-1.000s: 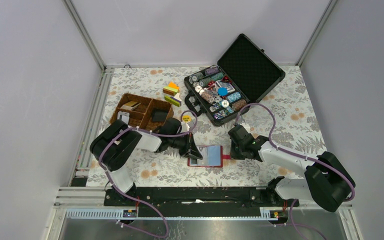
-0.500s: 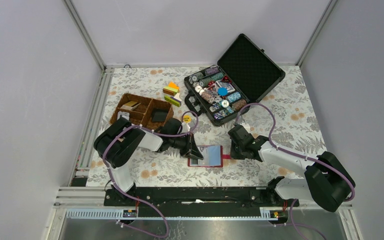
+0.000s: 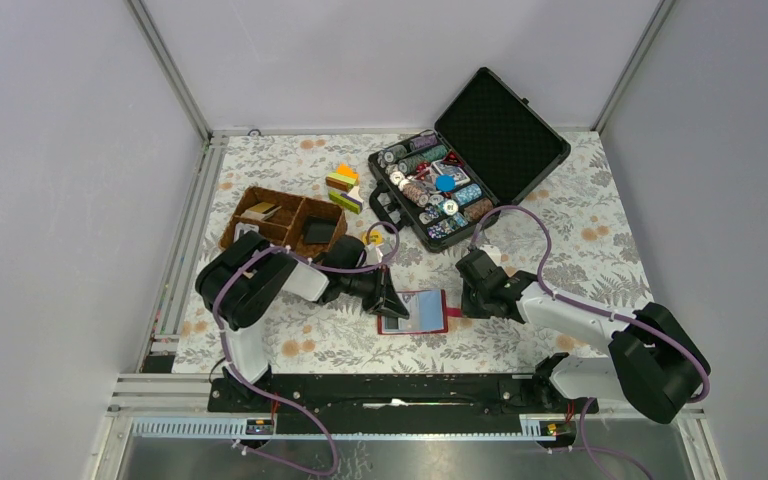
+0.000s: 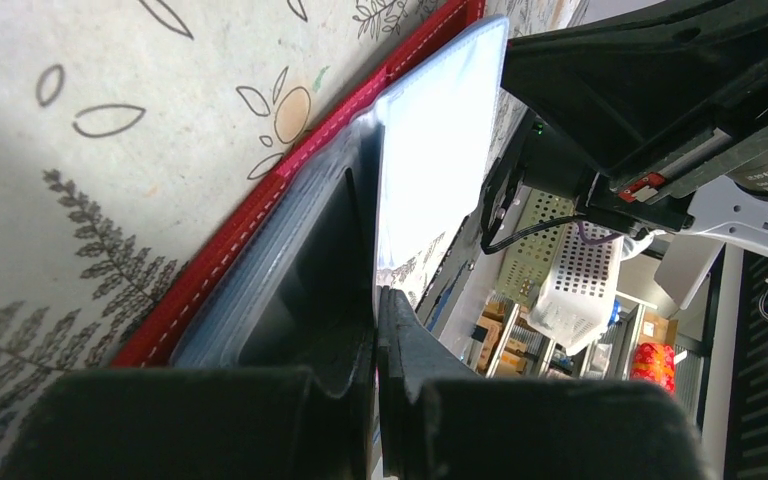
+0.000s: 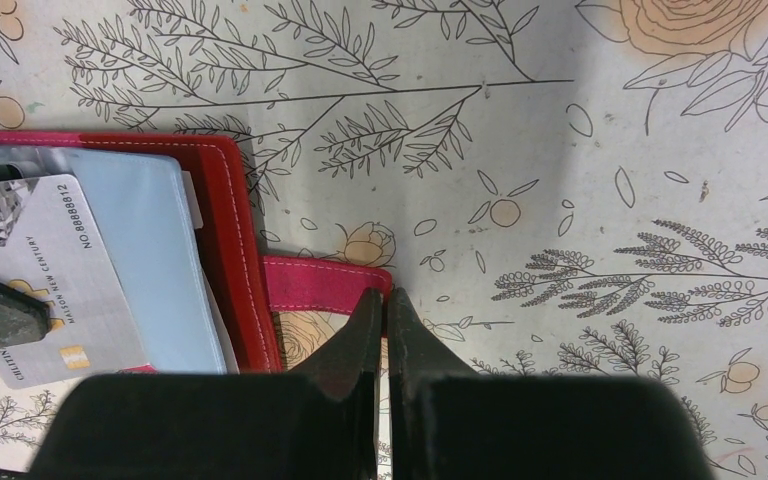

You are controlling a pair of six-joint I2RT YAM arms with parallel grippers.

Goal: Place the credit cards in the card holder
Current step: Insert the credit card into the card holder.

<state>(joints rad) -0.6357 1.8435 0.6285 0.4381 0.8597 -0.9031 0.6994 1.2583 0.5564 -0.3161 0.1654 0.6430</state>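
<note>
Clamping a credit card (image 5: 45,270), left hand (image 4: 376,300) sits at card holder (image 5: 232,240); right hand (image 5: 382,300) closed.

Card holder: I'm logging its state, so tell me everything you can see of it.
The card holder is a red leather-look bifold with pale stitching, lying open on the floral cloth between the arms. Clear pockets over light blue line its inside, where a whitish card lies, gripped by the shut left end effector; the shut right end effector touches its pink strap tab.
</note>
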